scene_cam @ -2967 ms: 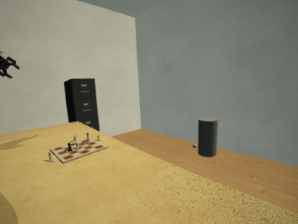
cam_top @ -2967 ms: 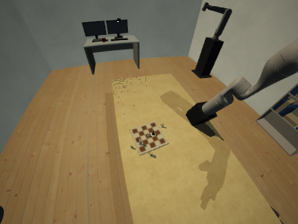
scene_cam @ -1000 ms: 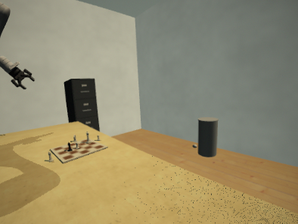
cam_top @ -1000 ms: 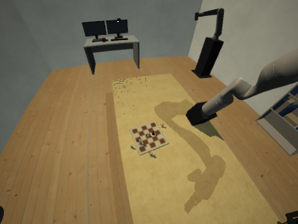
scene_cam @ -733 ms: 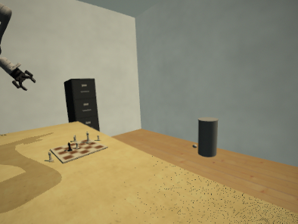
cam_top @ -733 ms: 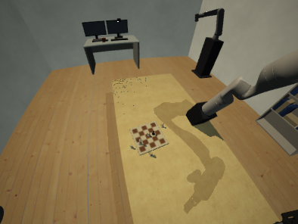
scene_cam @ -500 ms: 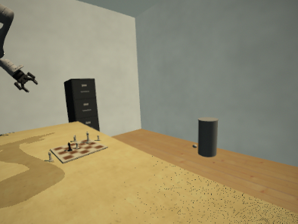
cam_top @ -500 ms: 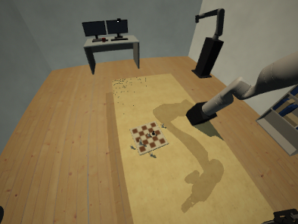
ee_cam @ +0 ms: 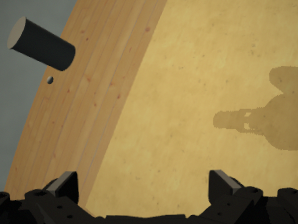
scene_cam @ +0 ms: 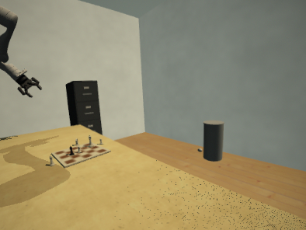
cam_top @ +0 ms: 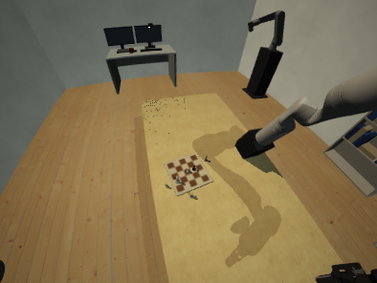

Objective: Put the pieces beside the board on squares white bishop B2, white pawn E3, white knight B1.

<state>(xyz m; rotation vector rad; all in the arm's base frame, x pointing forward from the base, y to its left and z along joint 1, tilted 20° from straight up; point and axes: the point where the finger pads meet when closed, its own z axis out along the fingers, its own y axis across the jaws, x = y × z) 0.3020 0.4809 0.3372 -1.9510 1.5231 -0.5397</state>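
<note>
A small brown-and-cream chessboard (cam_top: 201, 184) (scene_cam: 98, 154) lies on a tan mat (cam_top: 268, 206) (scene_cam: 128, 194) (ee_cam: 200, 83). A black piece (cam_top: 193, 168) (scene_cam: 71, 150) and a few white pieces (cam_top: 179, 180) stand on it. Single white pieces stand beside it: one at its near edge (cam_top: 193, 196) (scene_cam: 50, 160), one at its left (cam_top: 167, 186), one at its far right (cam_top: 207, 159) (scene_cam: 100, 141). They are too small to tell apart. My gripper (cam_top: 245, 149) (scene_cam: 28, 88) (ee_cam: 143, 186) is open and empty, high above the mat, well to the board's right.
A dark cylinder (scene_cam: 213, 141) (ee_cam: 43, 44) stands on the wood floor beside the mat. A black file cabinet (scene_cam: 83, 105) stands by the wall. A desk with monitors (cam_top: 141, 54), another arm on a pedestal (cam_top: 263, 72) and a shelf (cam_top: 356, 153) are farther off.
</note>
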